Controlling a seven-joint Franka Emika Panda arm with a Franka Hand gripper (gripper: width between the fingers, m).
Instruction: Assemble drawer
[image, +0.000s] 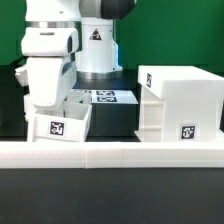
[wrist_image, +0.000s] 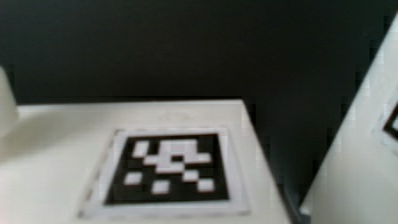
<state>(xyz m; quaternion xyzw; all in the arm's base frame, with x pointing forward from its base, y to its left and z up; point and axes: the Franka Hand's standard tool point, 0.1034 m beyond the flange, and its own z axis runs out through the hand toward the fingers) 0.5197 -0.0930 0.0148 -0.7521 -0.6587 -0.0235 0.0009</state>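
A white robot arm reaches down at the exterior view's left, over a black worktop (image: 115, 122). The drawer shows here as separate white plastic pieces. Its housing (image: 180, 100), a large, plain cube-like box, stands on the worktop at the exterior view's right. It has a small black-and-white square tag (image: 187, 130) low on the face towards the camera and a recess in the lower part of its side nearest the arm. One small open-topped tray (image: 60, 125) sits at the exterior view's left, apart from the housing, and also has a square tag on its near face.

The gripper (image: 57, 100) reaches down into this tray, and its lower end is hidden behind the tray's front wall. Its fingers are hidden, so I cannot tell whether they are spread or pressed together.

Behind, near the arm's base, lies the flat marker board (image: 103, 97). A long low white wall (image: 110, 152) crosses the foreground.

The wrist view is blurred. It shows a flat white surface (wrist_image: 71, 120) with one large tag, seen against darkness.
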